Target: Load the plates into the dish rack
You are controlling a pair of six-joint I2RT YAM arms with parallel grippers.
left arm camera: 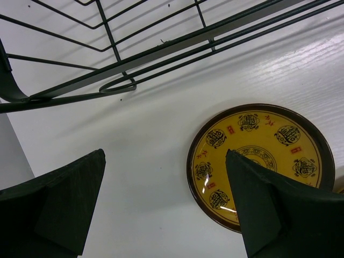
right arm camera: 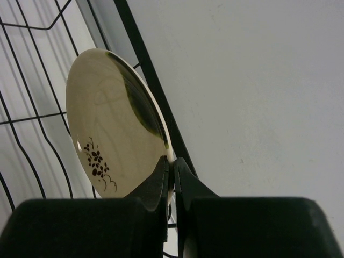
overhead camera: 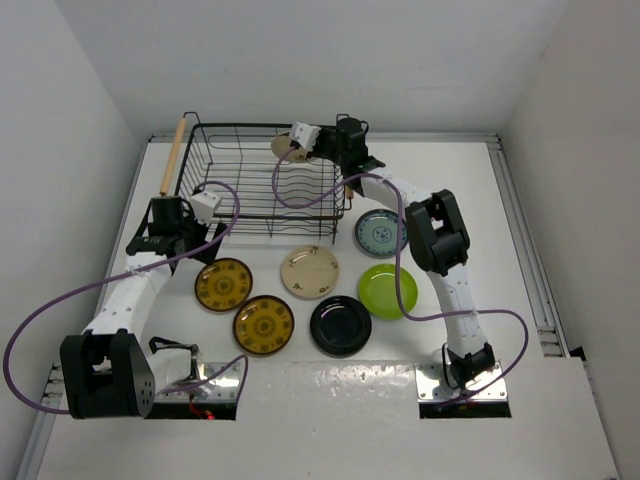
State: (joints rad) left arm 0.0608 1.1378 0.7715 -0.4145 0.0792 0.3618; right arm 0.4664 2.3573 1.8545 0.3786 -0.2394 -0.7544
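My right gripper (right arm camera: 173, 164) is shut on the rim of a cream plate (right arm camera: 113, 123) with a small dark flower motif. It holds the plate on edge over the far right corner of the black wire dish rack (overhead camera: 260, 185); from above the plate (overhead camera: 285, 147) shows beside the gripper (overhead camera: 305, 140). My left gripper (left arm camera: 165, 153) stands open and empty above the table, just off the rack's front left corner. A mustard patterned plate (left arm camera: 258, 134) lies under its right finger (left arm camera: 258, 204). Flat in front of the rack lie another mustard (overhead camera: 264, 325), a cream (overhead camera: 310, 271), a black (overhead camera: 340, 325), a lime green (overhead camera: 388, 290) and a teal plate (overhead camera: 381, 232).
A wooden bar handle (overhead camera: 174, 155) runs along the rack's left side. The rack's lower wires (left arm camera: 161, 54) pass close beside my left gripper. White walls enclose the table on the left, back and right.
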